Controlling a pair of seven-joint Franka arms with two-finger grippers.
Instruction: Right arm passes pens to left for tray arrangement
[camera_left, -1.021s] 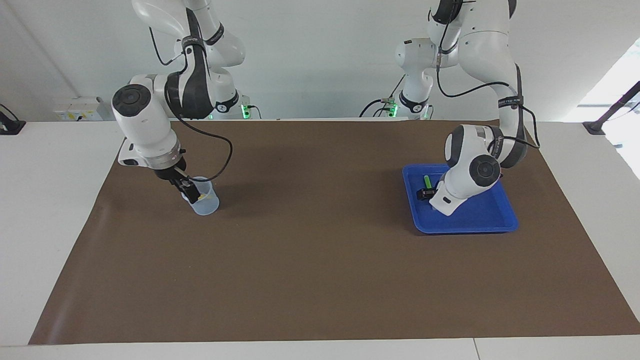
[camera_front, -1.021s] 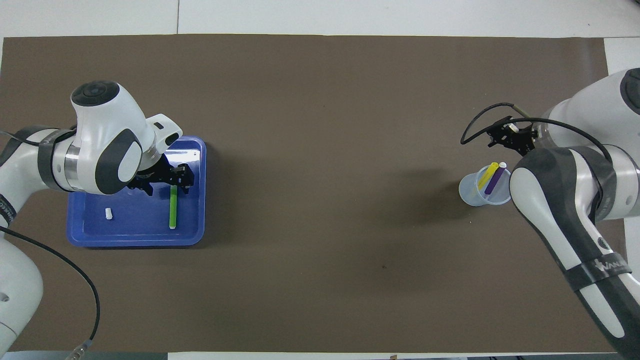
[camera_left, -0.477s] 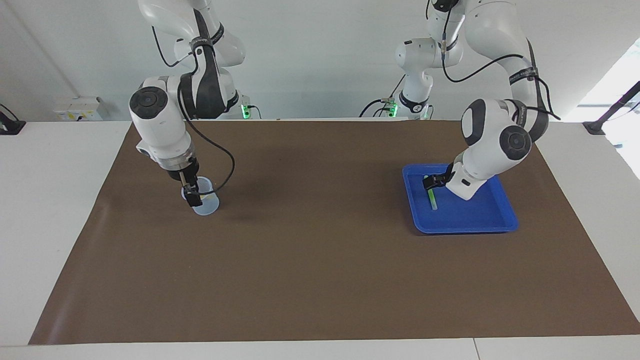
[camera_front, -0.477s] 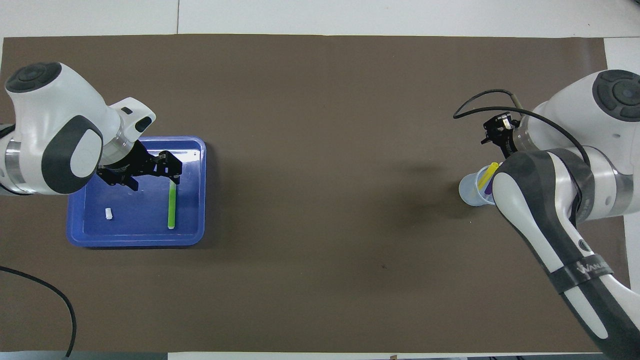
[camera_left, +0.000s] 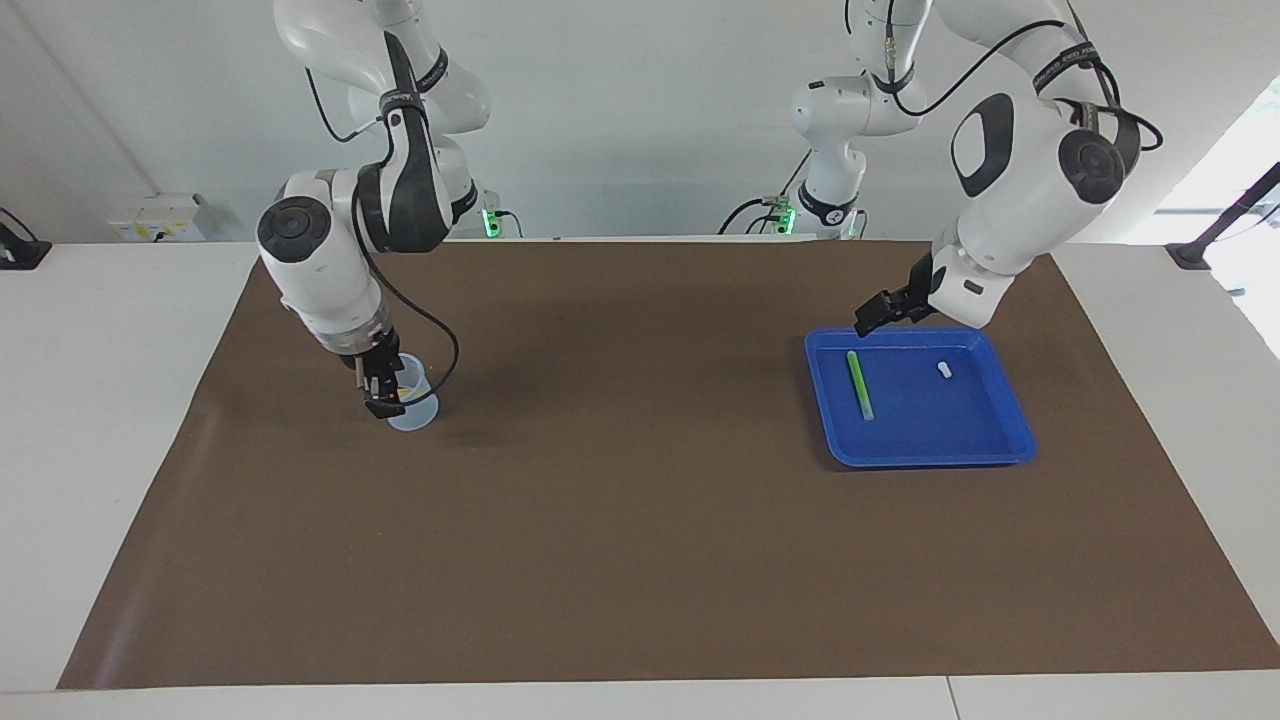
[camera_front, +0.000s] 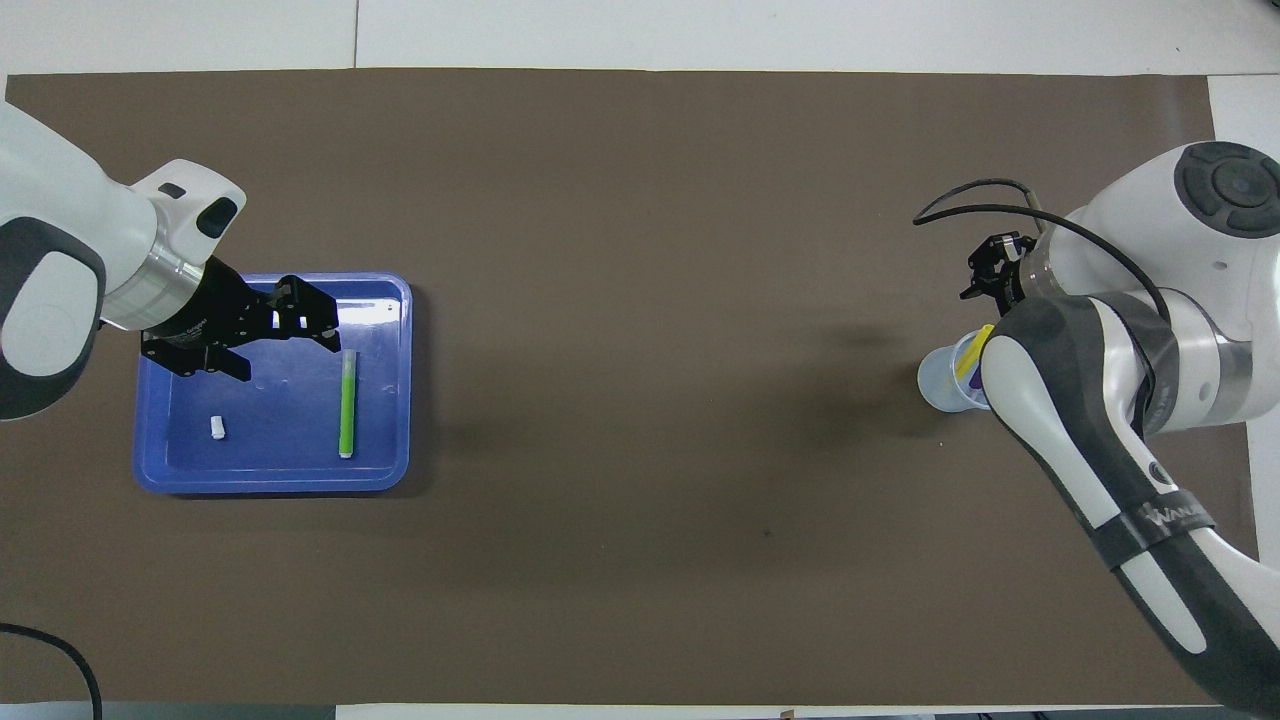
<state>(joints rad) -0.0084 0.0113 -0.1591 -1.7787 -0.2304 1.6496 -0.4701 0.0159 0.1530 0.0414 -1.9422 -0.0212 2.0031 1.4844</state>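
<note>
Brown mat covers our white counter. Our left gripper hangs over the blue tray w/ jaws wide, holding nothing. Green pen lies flat in tray, near a tiny white piece. Our right gripper sits at the clear cup w/ yellow pen & purple pen; can't tell if its jaws are open or shut.

Translucent pale-blue plastic cup: right of overhead frame, partly covered by right arm.
Slim purple marker pen: only a sliver shows.
Right gripper: finger gap can't be judged.
</note>
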